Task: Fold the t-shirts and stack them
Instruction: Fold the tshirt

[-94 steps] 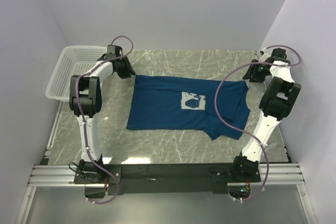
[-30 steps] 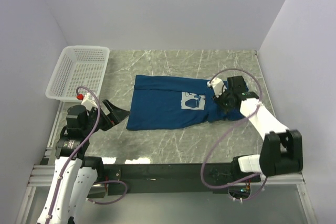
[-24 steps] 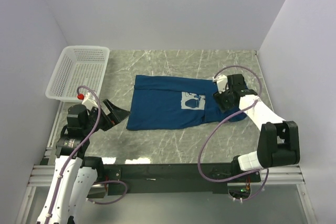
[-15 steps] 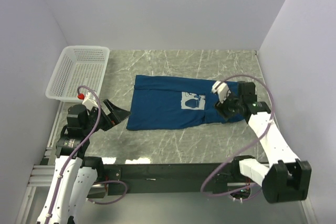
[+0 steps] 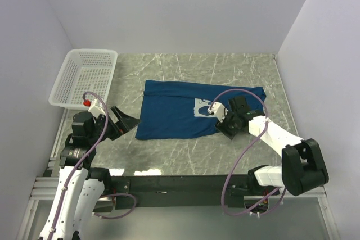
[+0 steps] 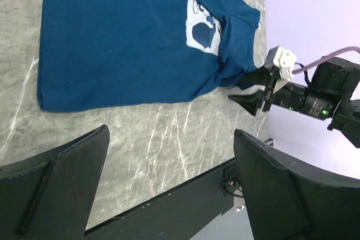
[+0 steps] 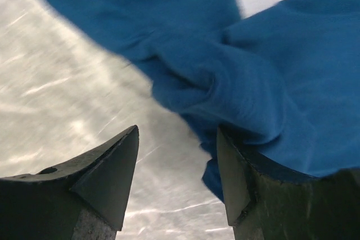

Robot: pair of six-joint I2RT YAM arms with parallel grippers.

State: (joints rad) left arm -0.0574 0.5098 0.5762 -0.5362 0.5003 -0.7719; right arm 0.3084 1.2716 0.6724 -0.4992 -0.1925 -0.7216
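Right arm has swung left in the last half second. It was at the shirt's right end and is now at the shirt's near edge, just right of the print. Left arm hasn't shifted.

Right gripper: fingers apart, nothing clamped, bare marble showing between them. A bunched fold of the t-shirt lies against the inner face of one finger. The other finger is clear of the cloth, over stone. The gripper sits low, tips angled down at the table.

Left gripper: jaws spread wide, holding nothing. It hangs over bare table off the shirt's left hem, near it but not touching, and points toward the shirt.

T-shirt: navy, lying across the middle of the table with the hem toward the left edge and the collar end toward the right edge. The left part is flat. The right end is rumpled, with cloth doubled over just right of the pale square print and partly crowding it. One corner of cloth still reaches out toward the far-right side.

White mesh basket sits at the far-left corner of the table, well apart from the shirt.
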